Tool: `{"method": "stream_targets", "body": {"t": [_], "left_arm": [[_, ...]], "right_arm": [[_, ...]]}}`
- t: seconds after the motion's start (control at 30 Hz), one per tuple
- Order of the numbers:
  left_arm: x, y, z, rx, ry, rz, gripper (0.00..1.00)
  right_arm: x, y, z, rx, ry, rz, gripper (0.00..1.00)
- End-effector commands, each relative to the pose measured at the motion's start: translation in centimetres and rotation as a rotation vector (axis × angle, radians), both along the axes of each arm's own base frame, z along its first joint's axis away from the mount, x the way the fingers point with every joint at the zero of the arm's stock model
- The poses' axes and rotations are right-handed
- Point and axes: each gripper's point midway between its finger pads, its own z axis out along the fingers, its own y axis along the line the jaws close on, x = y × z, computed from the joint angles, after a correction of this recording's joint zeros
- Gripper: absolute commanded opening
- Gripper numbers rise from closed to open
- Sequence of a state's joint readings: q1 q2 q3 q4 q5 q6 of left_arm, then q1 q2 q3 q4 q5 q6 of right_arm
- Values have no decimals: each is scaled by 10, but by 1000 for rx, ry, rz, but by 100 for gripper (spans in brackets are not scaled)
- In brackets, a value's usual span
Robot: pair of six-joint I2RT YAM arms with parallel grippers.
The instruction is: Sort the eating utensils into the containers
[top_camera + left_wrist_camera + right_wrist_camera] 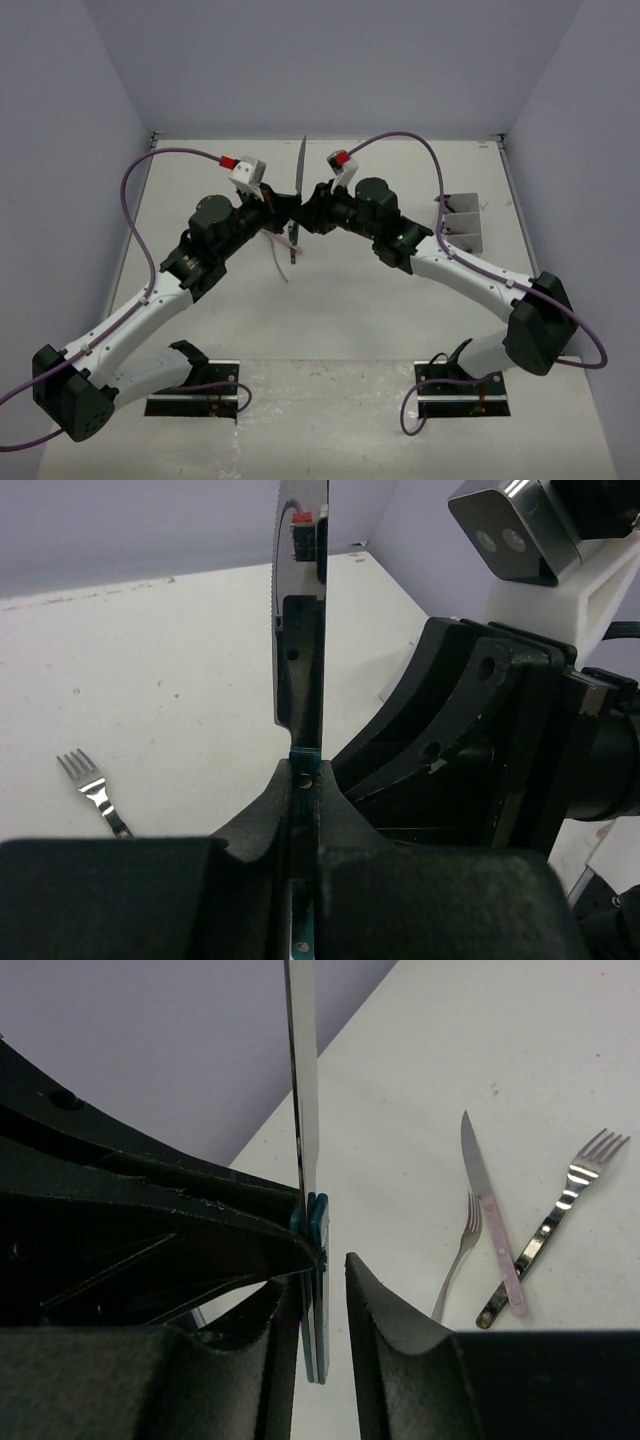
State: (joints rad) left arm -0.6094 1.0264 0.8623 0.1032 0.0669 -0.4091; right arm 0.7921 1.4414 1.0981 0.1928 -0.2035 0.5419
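Left jaws clamp a teal-handled knife upright; right jaws gape around its handle. Forks lie unsorted on the bench; right-edge containers hold some dark items.

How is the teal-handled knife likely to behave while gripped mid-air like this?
Probably stiff: the knife stands straight above the left gripper without sagging. Its polished blade looks slippery, and pinched only at the thin handle, it may pivot.

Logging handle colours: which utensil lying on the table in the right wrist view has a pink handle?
The knife, lying between two forks and crossing the dark-handled fork; the other fork is all bare metal.
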Motion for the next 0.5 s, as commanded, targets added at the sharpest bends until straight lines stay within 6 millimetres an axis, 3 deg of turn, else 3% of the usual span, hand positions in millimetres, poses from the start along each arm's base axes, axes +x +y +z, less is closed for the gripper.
{"method": "stream_targets", "body": {"t": [0.0,0.13,0.17,0.2,0.23,0.27,0.4,0.43,0.47], "left_arm": [[-7,-7,37,-61,-90,-45,0],[-9,-10,39,-54,-102,-69,0],[-10,-11,39,-53,-101,-75,0],[-12,-12,40,-53,-99,-85,25],[-13,-9,42,-52,-99,-77,80],[-12,-8,41,-54,-90,-69,100],[-21,5,51,-67,-103,-37,100],[-23,9,52,-72,-99,-25,100],[-29,14,59,-85,-115,-19,100]], "right_arm": [[1,9,25,35,-57,24,24],[0,12,26,42,-71,41,0],[0,11,29,42,-82,41,0],[1,10,30,44,-100,36,0],[4,7,34,35,-133,22,0],[6,5,34,24,-155,22,0],[43,-35,51,-47,-297,-102,0],[65,-62,57,-70,-338,-155,0],[71,-78,70,-65,-374,-173,0]]}}
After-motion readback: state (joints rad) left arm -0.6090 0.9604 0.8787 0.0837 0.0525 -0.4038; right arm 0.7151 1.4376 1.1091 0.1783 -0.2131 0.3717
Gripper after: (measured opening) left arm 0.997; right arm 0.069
